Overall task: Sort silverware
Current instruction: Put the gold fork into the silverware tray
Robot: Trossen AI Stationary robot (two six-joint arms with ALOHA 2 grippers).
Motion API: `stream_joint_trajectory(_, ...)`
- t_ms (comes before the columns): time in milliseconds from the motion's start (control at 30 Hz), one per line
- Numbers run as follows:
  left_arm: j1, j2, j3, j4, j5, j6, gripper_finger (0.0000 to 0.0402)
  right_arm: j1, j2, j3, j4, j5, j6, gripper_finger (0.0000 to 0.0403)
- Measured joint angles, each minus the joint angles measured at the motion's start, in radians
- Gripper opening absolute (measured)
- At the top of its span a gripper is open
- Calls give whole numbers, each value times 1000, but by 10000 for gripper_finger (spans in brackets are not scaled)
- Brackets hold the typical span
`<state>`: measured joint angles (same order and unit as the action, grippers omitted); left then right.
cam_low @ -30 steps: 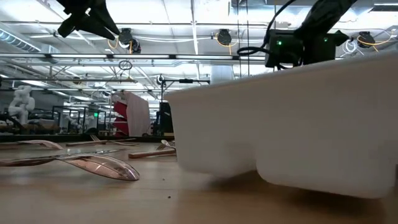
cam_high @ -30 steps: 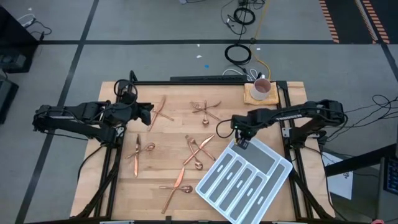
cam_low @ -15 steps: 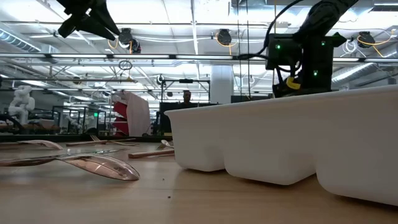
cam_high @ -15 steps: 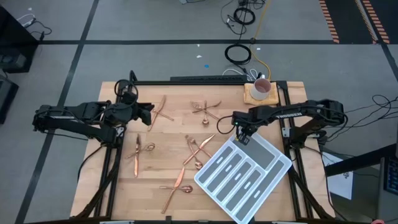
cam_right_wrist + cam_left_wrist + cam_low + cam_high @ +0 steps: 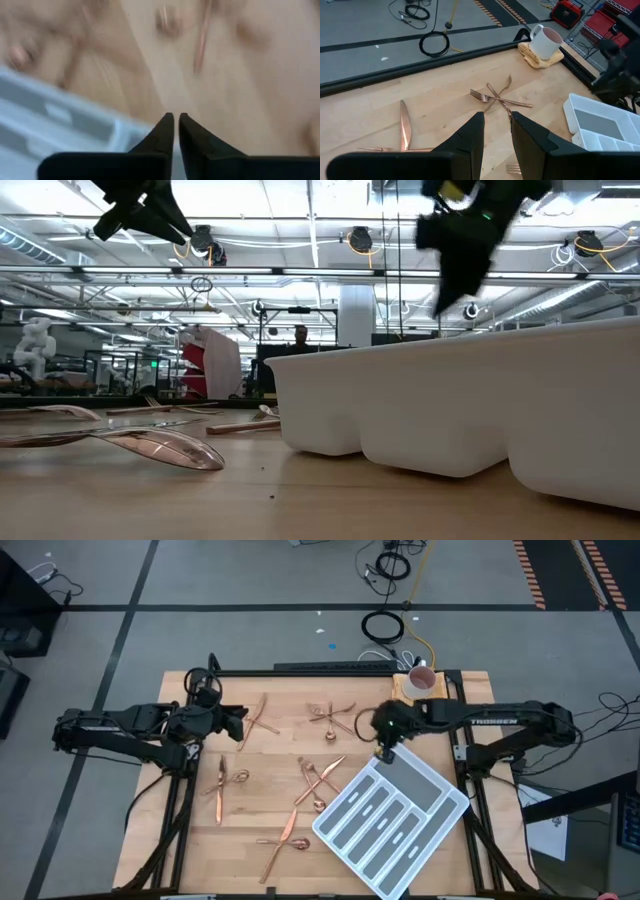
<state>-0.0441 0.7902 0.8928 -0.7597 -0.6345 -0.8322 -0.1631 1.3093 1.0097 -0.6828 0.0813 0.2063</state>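
While the name TROSSEN shows on the right arm, the high view shows copper silverware (image 5: pixel 315 780) scattered across the table (image 5: pixel 275 755), most pieces lying diagonally and several crossed. The white divided tray (image 5: pixel 392 824) sits angled at the right. The right tool (image 5: pixel 385 752) hangs over the tray's far corner.

Left wrist view: the left tool (image 5: pixel 496 131) is slightly parted, empty.

Right wrist view: fingertips (image 5: pixel 167 121) nearly closed, holding nothing.

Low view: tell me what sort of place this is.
Probably a robotics lab or industrial workshop: exposed ceiling pipes, a white humanoid robot in the background, and, seen from above, loose cables on a floor with hazard tape.
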Motion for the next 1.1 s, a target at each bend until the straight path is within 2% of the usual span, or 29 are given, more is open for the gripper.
stream_joint_trajectory(100, 0, 0, 0, -1, -4, 0, 102, -27, 70, 94, 95, 1, -79, 72)
stream_joint_trajectory(300, 0, 0, 0, -24, -6, 1, 102, -93, 285, 290, 109, 1, -157, 169)
stream_joint_trajectory(433, 0, 0, 0, -50, -6, 0, 102, -129, 428, 391, 96, -2, -166, 203)
stream_joint_trajectory(633, 8, 0, 0, -78, -7, 1, 102, -167, 556, 460, 34, -26, -166, 201)
stream_joint_trajectory(1100, 92, 0, 0, -151, 22, -53, 102, -237, 681, 460, 42, -85, -203, 192)
